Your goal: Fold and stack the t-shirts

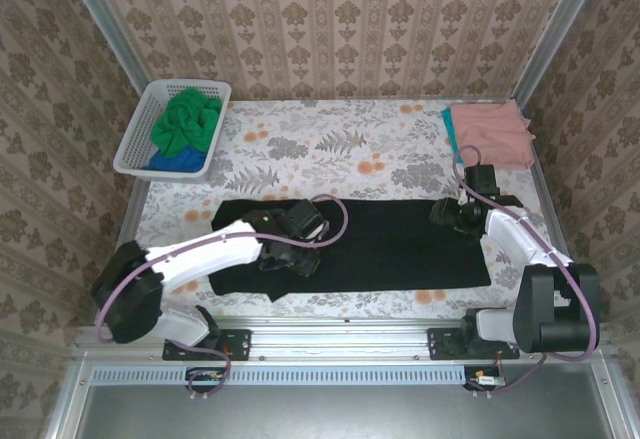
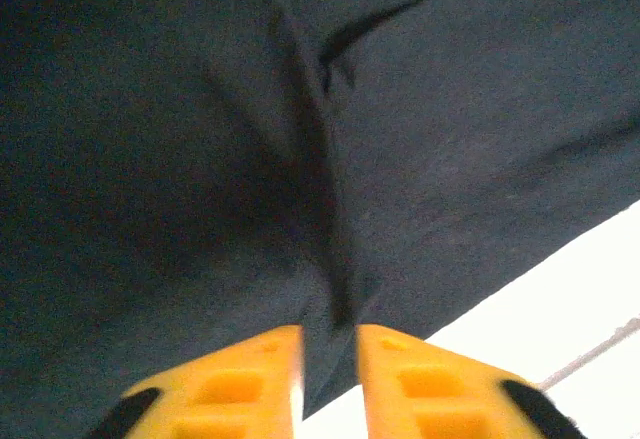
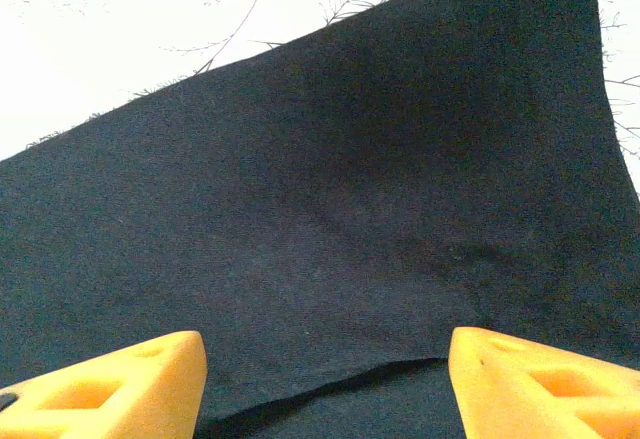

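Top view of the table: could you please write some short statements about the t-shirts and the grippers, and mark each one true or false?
1. The black t-shirt lies spread on the table. True.
2. The basket is empty. False: it holds a green t-shirt and a blue t-shirt.
3. The right gripper is open over the black t-shirt. True.
4. The pink t-shirt lies at the far left corner. False: it lies at the far right corner.

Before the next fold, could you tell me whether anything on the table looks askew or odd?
Yes: the left end of the black t-shirt is rumpled. A raised crease runs toward the narrow gap between the fingers of the left gripper, and that end looks uneven from above, while the rest lies flat.
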Controlling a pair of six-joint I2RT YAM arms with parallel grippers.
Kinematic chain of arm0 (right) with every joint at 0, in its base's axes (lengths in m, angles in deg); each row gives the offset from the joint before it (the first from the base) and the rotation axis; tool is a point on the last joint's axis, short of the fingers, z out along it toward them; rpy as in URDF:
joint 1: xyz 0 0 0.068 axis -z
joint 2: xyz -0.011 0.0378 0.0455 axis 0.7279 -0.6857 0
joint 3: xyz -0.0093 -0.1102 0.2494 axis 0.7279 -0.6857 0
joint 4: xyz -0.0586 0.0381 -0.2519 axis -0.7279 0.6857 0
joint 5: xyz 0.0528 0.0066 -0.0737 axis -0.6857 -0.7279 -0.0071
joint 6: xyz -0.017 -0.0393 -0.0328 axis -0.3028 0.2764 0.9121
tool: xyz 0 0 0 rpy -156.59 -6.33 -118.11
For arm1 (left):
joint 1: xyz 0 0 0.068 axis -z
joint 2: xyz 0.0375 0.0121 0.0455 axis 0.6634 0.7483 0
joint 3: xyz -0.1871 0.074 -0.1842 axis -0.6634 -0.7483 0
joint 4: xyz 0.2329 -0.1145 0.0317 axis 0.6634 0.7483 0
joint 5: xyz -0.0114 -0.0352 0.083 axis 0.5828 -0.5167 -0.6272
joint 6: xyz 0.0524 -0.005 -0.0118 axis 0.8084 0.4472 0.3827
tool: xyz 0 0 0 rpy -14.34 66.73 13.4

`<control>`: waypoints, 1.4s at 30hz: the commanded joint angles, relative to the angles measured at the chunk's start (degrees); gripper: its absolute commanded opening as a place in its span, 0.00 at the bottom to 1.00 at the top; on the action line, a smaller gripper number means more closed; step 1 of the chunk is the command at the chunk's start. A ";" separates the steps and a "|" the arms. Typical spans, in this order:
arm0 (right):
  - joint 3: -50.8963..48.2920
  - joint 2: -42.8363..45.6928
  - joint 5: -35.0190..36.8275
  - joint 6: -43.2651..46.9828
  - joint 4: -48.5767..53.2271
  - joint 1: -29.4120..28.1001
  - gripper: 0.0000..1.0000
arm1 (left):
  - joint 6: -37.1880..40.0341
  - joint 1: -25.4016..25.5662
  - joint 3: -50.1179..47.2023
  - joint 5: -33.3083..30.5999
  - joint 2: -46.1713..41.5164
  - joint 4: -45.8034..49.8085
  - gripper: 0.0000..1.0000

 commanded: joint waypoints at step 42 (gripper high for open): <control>10.59 -18.04 7.83 -0.70 5.49 -13.92 0.71 | 4.25 -41.81 30.28 3.52 38.70 -4.38 0.76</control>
